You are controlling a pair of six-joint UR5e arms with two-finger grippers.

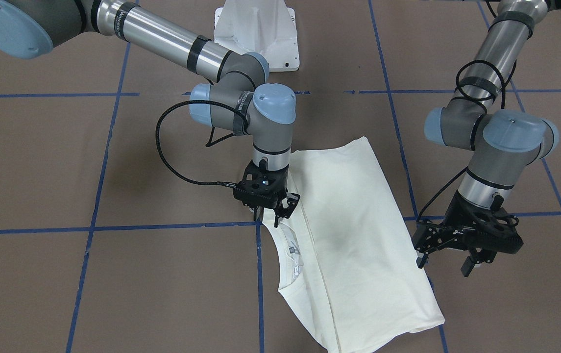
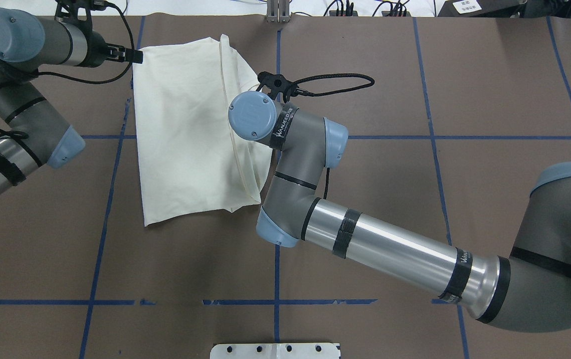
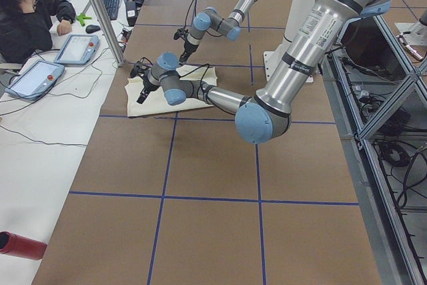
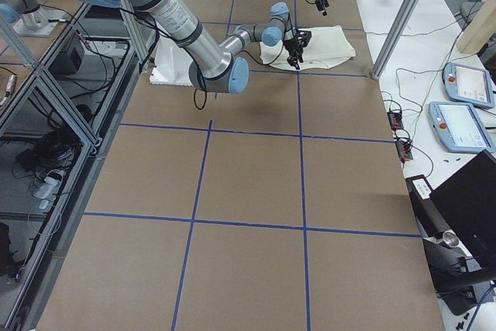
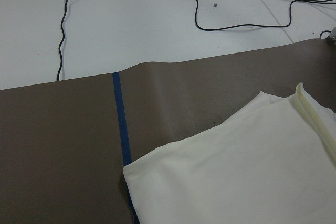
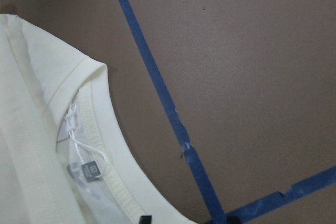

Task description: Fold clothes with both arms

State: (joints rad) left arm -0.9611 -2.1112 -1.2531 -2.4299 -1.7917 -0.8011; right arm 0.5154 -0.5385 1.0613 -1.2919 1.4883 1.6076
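Right arm (image 1: 162, 37) looms upper left; right gripper (image 1: 269, 218) agape at T-shirt (image 1: 358, 220) collar (image 1: 284, 255), left gripper (image 1: 444, 267) agape beside opposite edge. Best pinch both layers, lift together.

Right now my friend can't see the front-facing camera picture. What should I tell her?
A cream-white cloth shirt, partly folded, lies on a brown table crossed by blue tape lines. The silver-and-grey right arm has its black jaws at the shirt's collar; the matching left arm holds its jaws open beside the opposite edge.
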